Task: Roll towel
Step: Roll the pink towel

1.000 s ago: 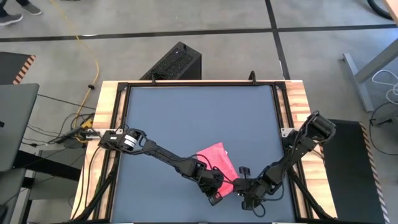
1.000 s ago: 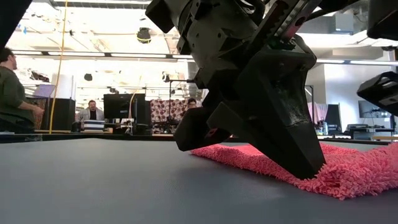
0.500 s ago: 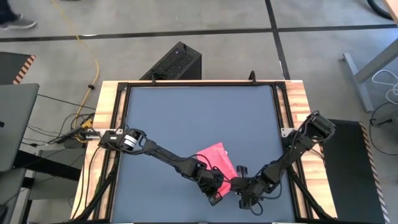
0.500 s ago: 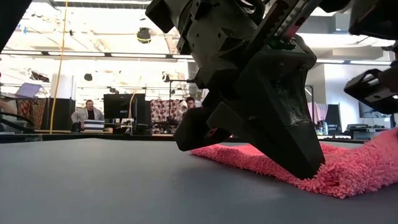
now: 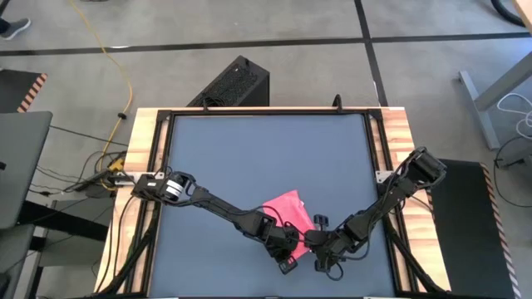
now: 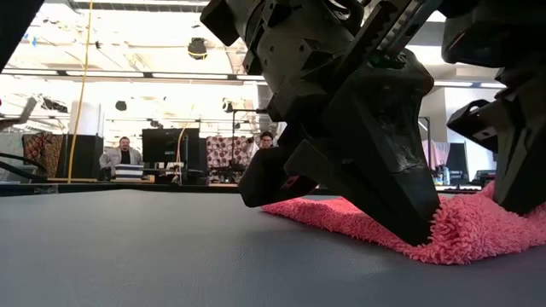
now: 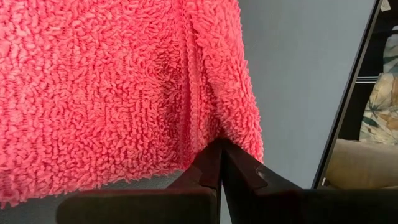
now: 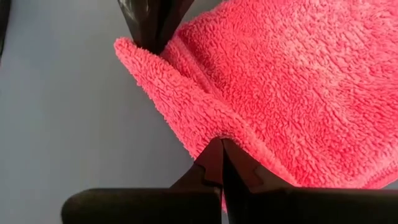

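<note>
Towel pinched at its near edge by both grippers

High view: towel [image 5: 288, 209], bright pink, lies on the grey tabletop [image 5: 266, 158] toward the near right part. The left gripper [image 5: 293, 246] and right gripper [image 5: 314, 242] meet just beside each other at the towel's near corner, the arms reaching in from either side.

Low view: the left gripper [image 6: 415, 228] fills the middle, its tip pressed down into the towel [image 6: 358, 217] at the tabletop [image 6: 128, 247]. The right gripper [image 6: 522, 198] stands at the right edge, with the towel bunched up against it. People sit at desks far behind.

Left wrist view: the left gripper [image 7: 221, 149] is clenched on the towel's [image 7: 112, 93] edge, right at a seam; the cloth spreads away from the fingertips, bare tabletop [image 7: 305, 68] beside it.

Right wrist view: the right gripper [image 8: 222, 144] is clamped on a folded edge of the towel [image 8: 298, 87]. The left gripper [image 8: 154, 28] grips the same edge a little farther along.
</note>
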### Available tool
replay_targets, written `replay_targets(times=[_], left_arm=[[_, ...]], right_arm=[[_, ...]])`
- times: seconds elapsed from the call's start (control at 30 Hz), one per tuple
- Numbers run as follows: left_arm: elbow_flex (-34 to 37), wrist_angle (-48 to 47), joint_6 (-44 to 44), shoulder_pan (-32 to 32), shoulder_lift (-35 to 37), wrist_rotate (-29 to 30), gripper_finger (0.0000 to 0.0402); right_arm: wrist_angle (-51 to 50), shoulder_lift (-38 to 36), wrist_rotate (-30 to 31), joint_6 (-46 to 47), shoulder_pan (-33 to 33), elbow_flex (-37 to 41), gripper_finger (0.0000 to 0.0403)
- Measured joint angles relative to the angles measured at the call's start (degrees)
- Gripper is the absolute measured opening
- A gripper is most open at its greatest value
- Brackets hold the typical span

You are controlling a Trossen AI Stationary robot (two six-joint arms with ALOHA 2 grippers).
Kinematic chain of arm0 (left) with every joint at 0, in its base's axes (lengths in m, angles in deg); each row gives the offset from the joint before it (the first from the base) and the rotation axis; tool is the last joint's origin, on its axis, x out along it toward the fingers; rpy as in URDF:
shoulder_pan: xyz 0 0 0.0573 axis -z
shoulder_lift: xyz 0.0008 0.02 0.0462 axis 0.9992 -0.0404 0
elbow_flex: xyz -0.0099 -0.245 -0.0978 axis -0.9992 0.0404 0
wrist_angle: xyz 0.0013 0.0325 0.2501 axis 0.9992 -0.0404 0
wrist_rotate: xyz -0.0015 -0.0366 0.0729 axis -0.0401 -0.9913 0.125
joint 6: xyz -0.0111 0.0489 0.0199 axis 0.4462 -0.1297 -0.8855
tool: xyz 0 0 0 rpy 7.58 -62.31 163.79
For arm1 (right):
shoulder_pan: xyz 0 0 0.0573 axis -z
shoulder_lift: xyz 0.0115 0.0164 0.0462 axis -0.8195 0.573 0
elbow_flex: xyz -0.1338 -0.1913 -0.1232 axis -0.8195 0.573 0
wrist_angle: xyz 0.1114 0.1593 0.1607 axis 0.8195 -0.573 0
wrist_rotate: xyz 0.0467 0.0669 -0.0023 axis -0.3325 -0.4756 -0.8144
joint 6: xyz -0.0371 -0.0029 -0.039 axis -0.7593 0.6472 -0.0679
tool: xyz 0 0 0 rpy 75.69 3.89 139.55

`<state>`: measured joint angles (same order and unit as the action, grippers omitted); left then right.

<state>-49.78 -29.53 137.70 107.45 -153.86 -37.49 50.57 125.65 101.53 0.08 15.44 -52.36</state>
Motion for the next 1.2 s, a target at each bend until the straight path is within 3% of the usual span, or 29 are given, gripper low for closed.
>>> replay_targets(times=[0.83, 1.07, 1.2], left_arm=[[-0.1, 7.4, -7.0, 1.0, 5.6, 4.5, 0.0], [0.7, 5.2, -8.8, 1.0, 5.5, 12.1, 0.0], [0.7, 7.3, -11.1, 1.0, 5.5, 9.3, 0.0]], right_arm=[[-2.1, -0.2, -0.2, 5.6, 1.1, 2.1, 0.002], [-2.0, -0.2, -1.6, 5.6, 1.8, 2.1, 0.002], [-2.0, -0.2, -2.3, 5.6, 1.9, 2.2, 0.002]])
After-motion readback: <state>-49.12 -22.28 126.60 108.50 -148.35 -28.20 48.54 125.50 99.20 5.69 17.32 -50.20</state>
